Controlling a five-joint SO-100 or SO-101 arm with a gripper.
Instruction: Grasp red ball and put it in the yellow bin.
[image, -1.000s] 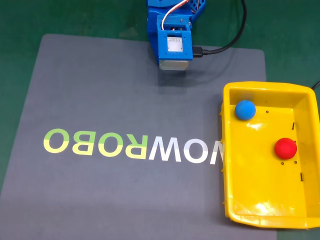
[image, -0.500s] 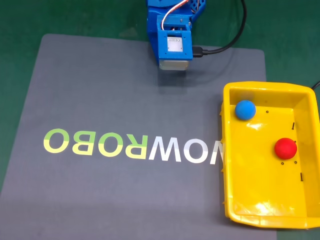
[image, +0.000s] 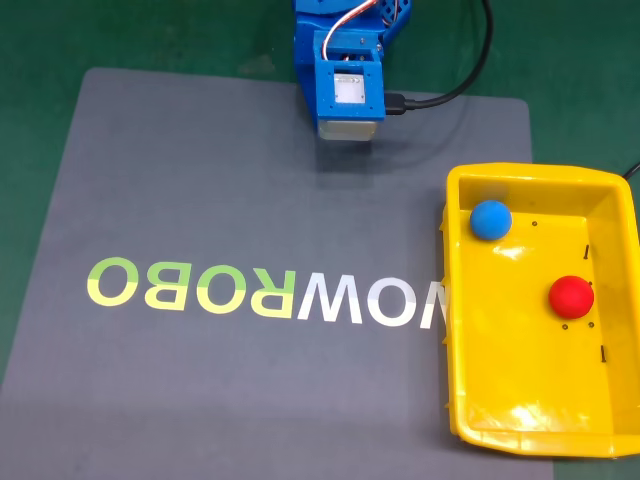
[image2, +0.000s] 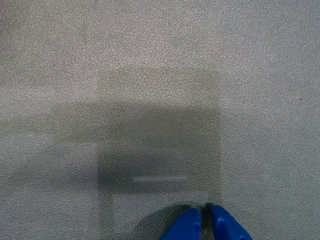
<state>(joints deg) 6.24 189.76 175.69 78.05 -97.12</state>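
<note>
In the fixed view we see the red ball (image: 571, 296) lying on the floor of the yellow bin (image: 455, 300), toward its right side. A blue ball (image: 491, 220) sits in the bin's upper left corner, well apart from it. In the wrist view the gripper (image2: 205, 216) is closed and empty, its blue fingertips (image2: 185, 225) almost touching above the grey mat (image2: 150, 75).

The arm (image: 345, 60) is bright blue plastic, boxy, with a pale square panel on its face and a grey base block. A black cable (image: 455, 85) leaves at three o'clock. Two blue rounded fingertips (image2: 186, 227).
</note>
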